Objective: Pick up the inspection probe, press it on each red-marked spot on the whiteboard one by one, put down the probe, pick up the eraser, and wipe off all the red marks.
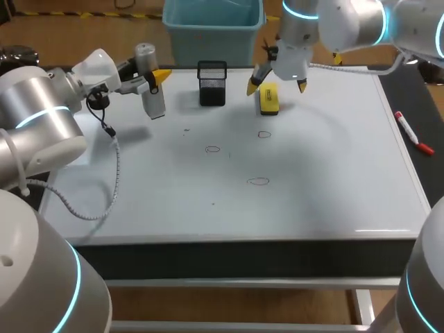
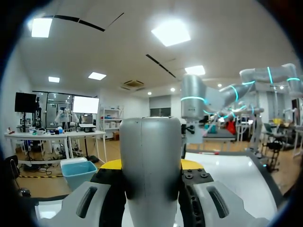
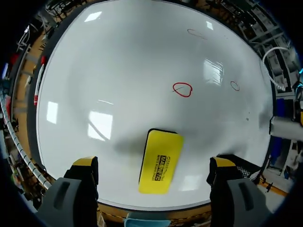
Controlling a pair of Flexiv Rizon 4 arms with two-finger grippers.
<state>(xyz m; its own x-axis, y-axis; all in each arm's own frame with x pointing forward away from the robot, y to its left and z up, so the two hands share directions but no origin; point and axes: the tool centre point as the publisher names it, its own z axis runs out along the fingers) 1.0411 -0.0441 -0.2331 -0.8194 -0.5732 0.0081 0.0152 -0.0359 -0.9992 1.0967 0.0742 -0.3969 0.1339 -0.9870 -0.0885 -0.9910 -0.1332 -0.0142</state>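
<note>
Whiteboard (image 1: 333,173) covers the tabletop. Left gripper (image 2: 151,164) is clamped on the inspection probe (image 2: 150,142), held above the board's far left corner. Right gripper (image 3: 154,163) is spread wide over the yellow eraser (image 3: 160,161), which lies flat beside the black mesh holder (image 1: 212,83). Three red marks (image 1: 258,182) sit mid-board.

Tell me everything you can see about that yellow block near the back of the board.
The eraser is a bright yellow rectangular block with dark print on top. It lies flat on the whiteboard near its far edge, right of a black mesh holder. The right gripper hovers above it, fingers open to either side, not touching it.
</note>
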